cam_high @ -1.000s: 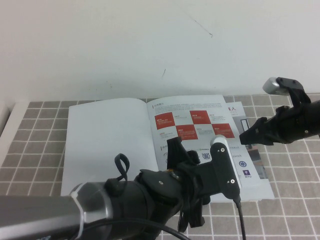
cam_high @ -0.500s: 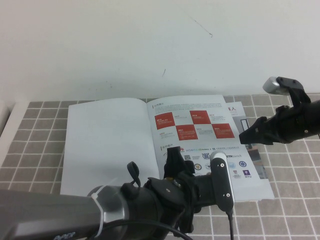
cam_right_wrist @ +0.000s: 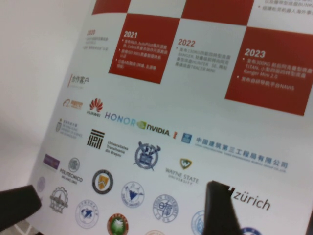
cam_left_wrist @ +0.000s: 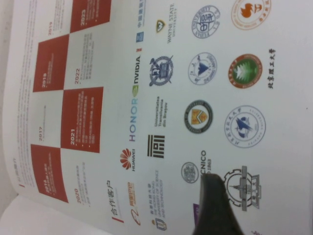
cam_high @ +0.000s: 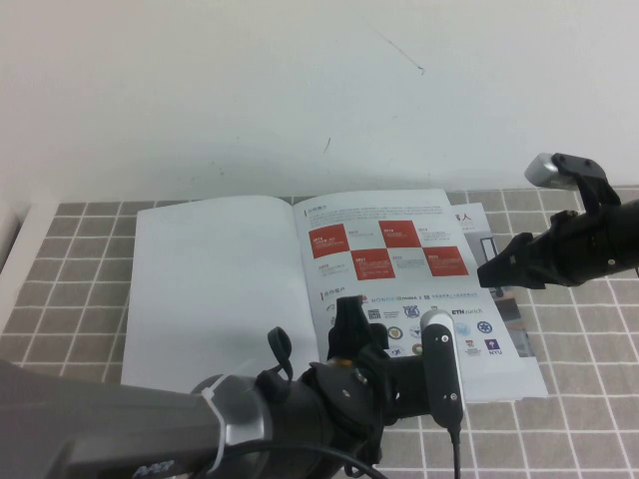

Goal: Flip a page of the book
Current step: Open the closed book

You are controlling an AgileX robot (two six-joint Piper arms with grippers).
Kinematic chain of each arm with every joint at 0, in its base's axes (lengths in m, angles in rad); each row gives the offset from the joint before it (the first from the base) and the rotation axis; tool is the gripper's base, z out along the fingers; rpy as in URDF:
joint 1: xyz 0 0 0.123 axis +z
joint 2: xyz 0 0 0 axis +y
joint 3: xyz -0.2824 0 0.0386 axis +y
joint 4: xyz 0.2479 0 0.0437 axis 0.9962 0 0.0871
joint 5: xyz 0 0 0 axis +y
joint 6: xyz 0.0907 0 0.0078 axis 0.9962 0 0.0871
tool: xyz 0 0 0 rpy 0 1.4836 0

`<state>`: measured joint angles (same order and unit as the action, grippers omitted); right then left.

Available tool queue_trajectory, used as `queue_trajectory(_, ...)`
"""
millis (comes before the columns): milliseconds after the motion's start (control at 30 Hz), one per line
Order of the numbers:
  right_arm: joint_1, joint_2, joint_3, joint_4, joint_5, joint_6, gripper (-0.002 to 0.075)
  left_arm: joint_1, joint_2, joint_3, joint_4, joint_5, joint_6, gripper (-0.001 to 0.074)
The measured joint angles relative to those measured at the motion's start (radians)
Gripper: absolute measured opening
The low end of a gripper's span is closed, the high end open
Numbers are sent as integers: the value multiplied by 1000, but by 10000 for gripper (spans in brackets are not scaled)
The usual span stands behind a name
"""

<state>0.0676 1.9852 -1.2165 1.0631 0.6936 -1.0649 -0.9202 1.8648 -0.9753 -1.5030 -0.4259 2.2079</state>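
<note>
Glossy and flat on the open book (cam_high: 215, 284), the logo page (cam_high: 399, 269) awaited lifting: the left gripper (cam_high: 349, 324) hovered over its lower logos, fingers partly open, the right gripper (cam_high: 482, 274) spread beside its outer edge, needing to pinch it.

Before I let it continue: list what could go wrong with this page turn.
1. The right end effector is open at the right edge of the page. It might also catch the printed piece lying under the book.
2. The left end effector hangs over the page's logo rows. A lifted page could well hit it and crease.
</note>
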Motion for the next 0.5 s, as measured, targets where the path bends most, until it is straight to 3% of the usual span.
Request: queue_trajectory(500,0,0,0,0,0,0,395,0,2,0,49,-12,-51,384)
